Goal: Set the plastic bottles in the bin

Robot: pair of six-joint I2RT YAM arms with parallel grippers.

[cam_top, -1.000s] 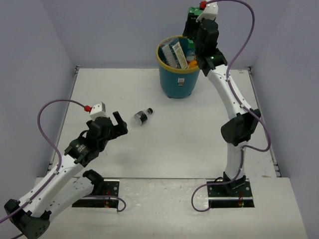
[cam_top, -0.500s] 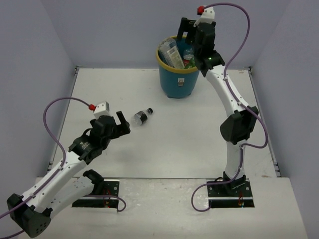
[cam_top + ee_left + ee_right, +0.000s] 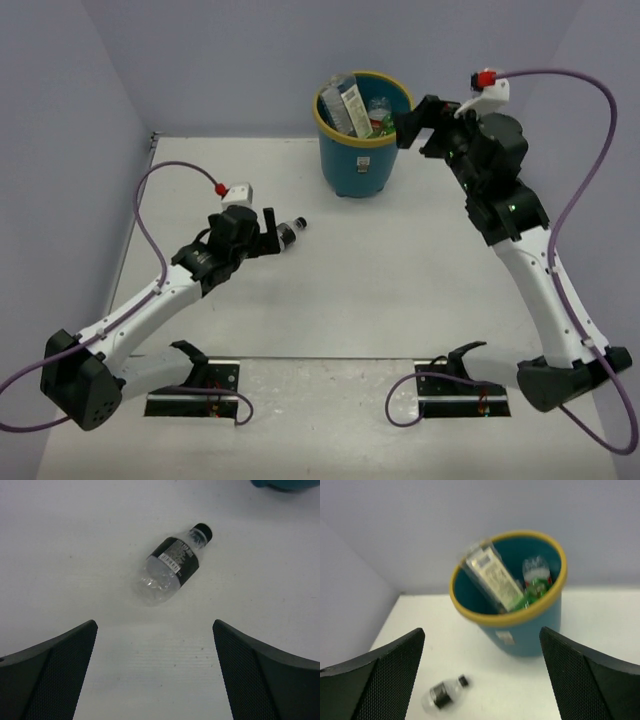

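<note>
A clear plastic bottle with a black label and black cap (image 3: 288, 232) lies on its side on the white table. My left gripper (image 3: 268, 236) is open just short of the bottle's base. In the left wrist view the bottle (image 3: 172, 565) lies ahead of the open left gripper (image 3: 154, 630), apart from both fingers. The teal bin (image 3: 358, 165) with a yellow rim stands at the back. It holds a pale-labelled bottle (image 3: 350, 104) and a green-labelled one (image 3: 381, 110). My right gripper (image 3: 416, 130) hangs open and empty just right of the rim. Its wrist view shows the bin (image 3: 532, 632), those bottles (image 3: 495, 577) and the lying bottle (image 3: 441, 695), blurred.
Lilac walls close in the table on the left, back and right. Purple cables loop from both wrists. The two arm bases sit on plates at the near edge (image 3: 330, 395).
My right gripper opened over the bin, a green bottle dropped in, and the arm swung back to the right. My left arm reached forward to the lying bottle.
</note>
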